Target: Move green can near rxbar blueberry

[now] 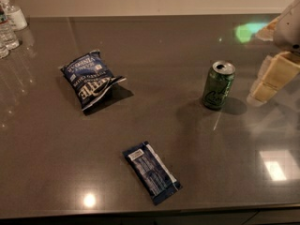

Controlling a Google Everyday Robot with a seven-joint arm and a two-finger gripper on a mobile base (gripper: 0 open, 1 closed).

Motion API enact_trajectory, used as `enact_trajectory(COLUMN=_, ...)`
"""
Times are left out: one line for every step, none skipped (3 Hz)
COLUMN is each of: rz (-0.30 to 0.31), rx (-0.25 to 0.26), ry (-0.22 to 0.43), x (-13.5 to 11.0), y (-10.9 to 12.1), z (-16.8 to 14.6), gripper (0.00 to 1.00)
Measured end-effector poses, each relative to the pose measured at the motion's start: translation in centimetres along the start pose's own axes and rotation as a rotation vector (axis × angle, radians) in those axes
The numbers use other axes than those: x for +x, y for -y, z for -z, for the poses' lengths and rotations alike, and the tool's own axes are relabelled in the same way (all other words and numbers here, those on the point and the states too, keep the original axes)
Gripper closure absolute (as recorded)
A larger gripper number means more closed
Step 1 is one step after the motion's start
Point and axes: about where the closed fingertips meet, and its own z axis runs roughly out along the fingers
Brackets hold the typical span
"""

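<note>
**Hazard: upright can, claw not yet on it**

Rxbar blueberry (151,172) lies flat at the worktop (225,182) front. Farther back and to the right, the green can (218,86) stands upright, well apart from the bar. The claw (272,76) hangs beside the can, clear of it; released or clenched, I cannot tell. An off-centre approach could topple the can. The chip bag (89,78) could be mistaken for the bar.

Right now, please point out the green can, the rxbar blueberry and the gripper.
green can (218,86): camera view, on its green side wall.
rxbar blueberry (151,171): camera view, on the middle of the wrapper.
gripper (266,82): camera view, at the right edge, right of the can, on its pale end.
</note>
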Motion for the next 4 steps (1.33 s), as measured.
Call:
enact_trajectory(rz=-0.024, rx=-0.011, ry=0.078, x=-0.8, y=2.1, z=-1.8, gripper=0.00)
enact_trajectory(rz=-0.044, rx=-0.025, ry=0.136, x=-1.5, y=3.8, z=-3.4, gripper=0.00)
enact_trajectory(rz=-0.059, rx=-0.047, ry=0.164, x=-2.1, y=4.6, z=-5.1, gripper=0.00)
enact_trajectory(rz=-0.074, rx=-0.077, ry=0.172, x=-2.1, y=4.8, z=-6.7, gripper=0.00)
